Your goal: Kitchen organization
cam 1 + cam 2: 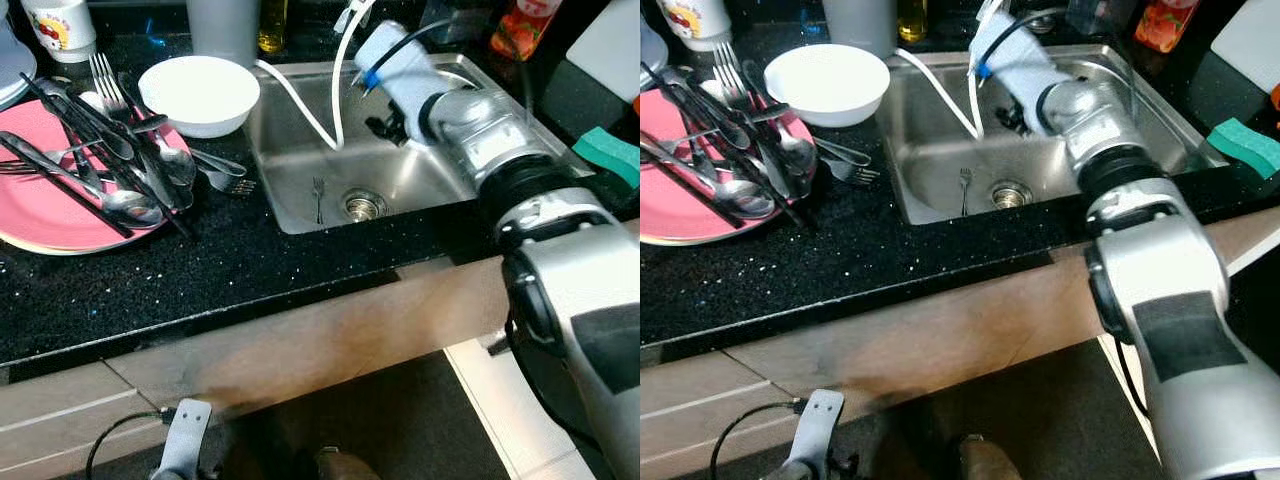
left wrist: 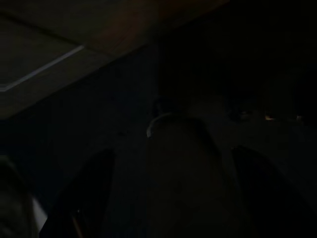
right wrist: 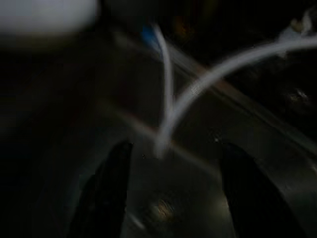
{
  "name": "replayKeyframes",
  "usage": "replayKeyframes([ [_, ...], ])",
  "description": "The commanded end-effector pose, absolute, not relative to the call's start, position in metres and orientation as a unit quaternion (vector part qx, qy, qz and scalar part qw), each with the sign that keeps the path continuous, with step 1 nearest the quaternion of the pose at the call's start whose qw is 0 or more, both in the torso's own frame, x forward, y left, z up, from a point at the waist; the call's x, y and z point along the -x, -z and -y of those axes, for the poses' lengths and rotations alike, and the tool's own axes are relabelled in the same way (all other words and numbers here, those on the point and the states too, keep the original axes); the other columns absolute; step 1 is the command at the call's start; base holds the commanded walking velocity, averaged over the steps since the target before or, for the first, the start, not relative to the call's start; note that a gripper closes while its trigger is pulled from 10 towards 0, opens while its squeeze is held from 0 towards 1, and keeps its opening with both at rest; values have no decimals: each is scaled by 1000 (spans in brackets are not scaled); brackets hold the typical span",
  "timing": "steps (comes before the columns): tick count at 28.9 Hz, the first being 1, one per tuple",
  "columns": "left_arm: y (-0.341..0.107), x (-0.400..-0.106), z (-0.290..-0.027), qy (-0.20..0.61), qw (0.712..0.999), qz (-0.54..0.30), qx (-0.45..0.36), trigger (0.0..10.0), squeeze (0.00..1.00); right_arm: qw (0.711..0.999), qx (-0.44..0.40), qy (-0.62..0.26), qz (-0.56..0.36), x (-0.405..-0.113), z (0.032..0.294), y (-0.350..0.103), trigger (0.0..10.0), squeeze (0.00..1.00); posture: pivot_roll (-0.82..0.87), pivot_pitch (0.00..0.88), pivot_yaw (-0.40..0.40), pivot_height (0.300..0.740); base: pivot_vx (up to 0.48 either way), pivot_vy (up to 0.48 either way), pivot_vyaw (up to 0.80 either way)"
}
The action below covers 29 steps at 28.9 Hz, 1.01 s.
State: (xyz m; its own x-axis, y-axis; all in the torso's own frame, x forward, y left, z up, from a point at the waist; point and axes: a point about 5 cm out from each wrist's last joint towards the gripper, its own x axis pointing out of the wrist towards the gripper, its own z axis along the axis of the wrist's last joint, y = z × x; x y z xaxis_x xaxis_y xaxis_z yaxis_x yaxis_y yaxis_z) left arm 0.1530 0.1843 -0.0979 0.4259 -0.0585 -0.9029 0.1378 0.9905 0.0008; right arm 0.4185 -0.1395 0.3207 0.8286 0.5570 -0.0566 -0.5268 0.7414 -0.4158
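Left eye view: the right arm reaches out over the steel sink (image 1: 290,190), its wrist hiding the tool; 1 fork (image 1: 318,197) lies at 9 o'clock of the drain (image 1: 364,206). Right wrist view: right tool (image 3: 173,193) released, fingers spread, blurred white hoses (image 3: 171,116) ahead. Left wrist view: left tool (image 2: 171,198) hangs dark, fingers apart.

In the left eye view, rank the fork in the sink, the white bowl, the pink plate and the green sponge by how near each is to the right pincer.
From the right pincer, over the sink:
1. Fork, on the sink floor beside the drain.
2. White bowl, on the counter left of the sink.
3. Green sponge, on the counter at right.
4. Pink plate, far left.
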Motion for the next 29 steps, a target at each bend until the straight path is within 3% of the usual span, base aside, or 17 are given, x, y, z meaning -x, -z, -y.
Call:
replayKeyframes([
  [1, 104, -136, -186, 61, 824, -562, -36, 10000, 0, 931, 163, -320, 62, -414, 146, -323, 10000, 0, 23, 56, -37, 740, 0, 0, 0],
  [3, 103, -139, -187, 60, 826, -559, -36, 10000, 0, 924, 107, -353, 105, -407, 153, -323, 10000, 0, 25, 41, -27, 740, 0, 0, 0],
  [6, 102, -143, -189, 43, 831, -554, -28, 10000, 0, 887, -6, -429, 173, -383, 166, -313, 10000, 0, 30, 21, -21, 740, 0, 0, 0],
  [7, 102, -143, -189, 43, 831, -554, -28, 10000, 0, 887, -6, -429, 173, -383, 166, -313, 10000, 0, 30, 21, -21, 740, 0, 0, 0],
  [9, 101, -145, -190, 27, 835, -549, -16, 10000, 0, 857, -68, -473, 194, -363, 172, -300, 10000, 0, 31, 9, -13, 740, 0, 0, 0],
  [12, 100, -147, -191, 14, 839, -544, -5, 10000, 0, 814, -92, -534, 209, -334, 178, -280, 10000, 0, 32, 3, -6, 740, 0, 0, 0],
  [15, 99, -149, -193, 12, 842, -540, -4, 10000, 0, 789, -111, -577, 181, -312, 175, -257, 10000, 0, 30, 0, 3, 740, 0, 0, 0],
  [19, 99, -149, -194, 11, 843, -538, -5, 10000, 0, 777, -140, -590, 166, -302, 175, -245, 10000, 0, 29, 0, 4, 740, 0, 0, 0],
  [20, 98, -150, -195, 10, 842, -539, -7, 10000, 0, 741, -180, -626, 164, -283, 177, -236, 10000, 0, 29, 0, 5, 740, 0, 0, 0],
  [21, 98, -150, -195, 10, 842, -539, -7, 10000, 0, 741, -180, -626, 164, -283, 177, -236, 10000, 0, 29, 0, 5, 740, 0, 0, 0],
  [25, 99, -149, -194, 9, 841, -542, -3, 10000, 0, 676, -215, -692, 137, -249, 175, -220, 10000, 0, 31, 0, 2, 740, 0, 0, 0],
  [29, 99, -149, -194, 11, 840, -543, 1, 10000, 0, 651, -216, -722, 87, -233, 173, -208, 10000, 0, 32, 0, -3, 740, 0, 0, 0],
])
